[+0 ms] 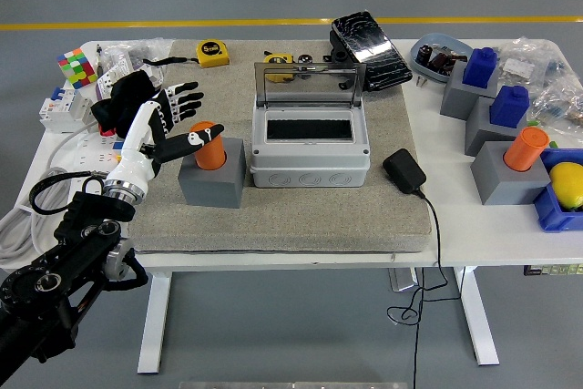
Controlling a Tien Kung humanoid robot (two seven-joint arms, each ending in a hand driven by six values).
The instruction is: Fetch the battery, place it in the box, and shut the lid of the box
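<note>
An orange cylindrical battery (210, 146) stands upright in a grey block holder (214, 185) on the grey mat, left of the box. The grey box (310, 150) sits mid-mat with its clear lid (310, 85) standing open at the back. My left hand (194, 117) is just left of and above the battery. Its fingers are spread and its thumb (206, 136) lies against the battery's top. It is not closed around the battery. A second orange battery (527, 148) stands in a grey holder at the right.
A black power adapter (404, 171) with its cable lies right of the box. Blue blocks (481, 67) in grey holders stand at the right. A yellow tape measure (213, 52), a colour cube (77, 67) and a black case (369, 39) lie at the back.
</note>
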